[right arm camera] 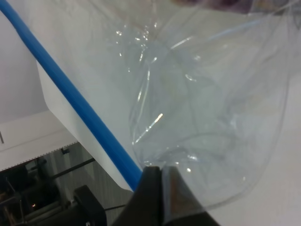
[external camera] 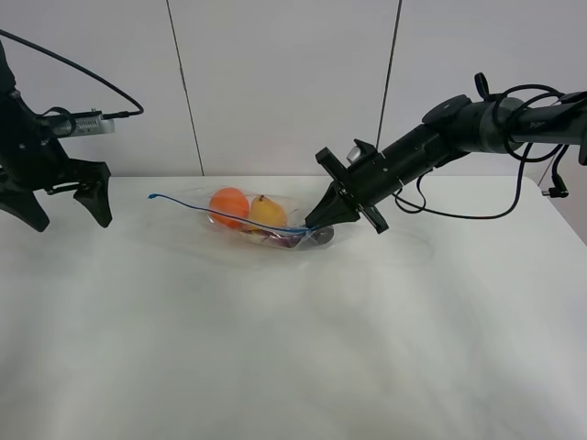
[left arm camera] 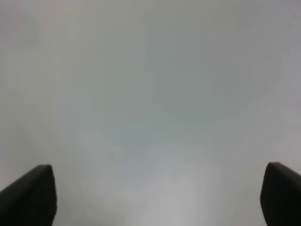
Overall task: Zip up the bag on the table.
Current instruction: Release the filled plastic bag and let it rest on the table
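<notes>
Lab, white table (external camera: pixel 275 367) (matte), panelled wall (external camera: pixel 284 73)

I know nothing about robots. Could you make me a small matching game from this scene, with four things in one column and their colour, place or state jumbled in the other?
Things:
1. left gripper
2. right gripper
3. orange toy fruit
4. zip strip

Descriptions:
A. blue
B. inside the bag
C. open, off to the side of the bag
D. shut on the bag's zip end

Pairs: 1-C, 2-D, 3-B, 4-A
</notes>
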You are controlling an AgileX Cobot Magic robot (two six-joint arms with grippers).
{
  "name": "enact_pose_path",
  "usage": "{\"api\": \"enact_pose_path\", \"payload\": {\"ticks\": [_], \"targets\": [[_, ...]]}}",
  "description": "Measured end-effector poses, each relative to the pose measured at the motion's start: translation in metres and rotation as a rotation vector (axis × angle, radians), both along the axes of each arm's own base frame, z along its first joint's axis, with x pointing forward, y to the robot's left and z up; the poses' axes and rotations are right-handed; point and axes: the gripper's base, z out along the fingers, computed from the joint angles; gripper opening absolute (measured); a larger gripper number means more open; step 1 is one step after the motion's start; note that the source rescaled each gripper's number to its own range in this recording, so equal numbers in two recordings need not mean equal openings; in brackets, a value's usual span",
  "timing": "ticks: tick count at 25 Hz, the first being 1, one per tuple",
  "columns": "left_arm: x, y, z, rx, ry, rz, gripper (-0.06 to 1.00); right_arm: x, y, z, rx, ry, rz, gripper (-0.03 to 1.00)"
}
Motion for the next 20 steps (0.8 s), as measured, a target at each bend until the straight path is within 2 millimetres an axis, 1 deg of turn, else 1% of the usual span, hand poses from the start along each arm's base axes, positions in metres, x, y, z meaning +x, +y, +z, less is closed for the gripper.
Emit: {"api": "enact_pose_path", "payload": {"ticks": [3, 5, 8, 10, 14, 16, 18, 20], "targets": [[-0.024, -0.001, 0.007, 0.012, 0.005, -0.003, 1.00, 0.000, 0.000, 0.000, 0.000, 0.000, 0.000, 0.00], [-0.044, -0.001, 0.008, 0.018, 0.020, -0.005, 1.00, 0.000, 0.000, 0.000, 0.000, 0.000, 0.000, 0.00], [-0.080, -0.003, 0.012, 0.022, 0.029, -0.007, 1.00, 0.000, 0.000, 0.000, 0.000, 0.000, 0.000, 0.00], [-0.103, -0.005, 0.010, 0.021, 0.043, -0.007, 1.00, 0.000, 0.000, 0.000, 0.000, -0.001, -0.001, 0.00], [-0.153, -0.006, -0.004, 0.049, 0.095, 0.014, 1.00, 0.000, 0.000, 0.000, 0.000, -0.001, -0.001, 0.00], [-0.176, -0.005, -0.014, 0.065, 0.131, 0.036, 1.00, 0.000, 0.000, 0.000, 0.000, -0.001, -0.001, 0.00], [-0.195, -0.006, -0.019, 0.070, 0.138, 0.049, 1.00, 0.000, 0.000, 0.000, 0.000, -0.001, -0.001, 0.00], [-0.210, -0.007, -0.021, 0.070, 0.128, 0.051, 1.00, 0.000, 0.000, 0.000, 0.000, -0.001, -0.001, 0.00]]}}
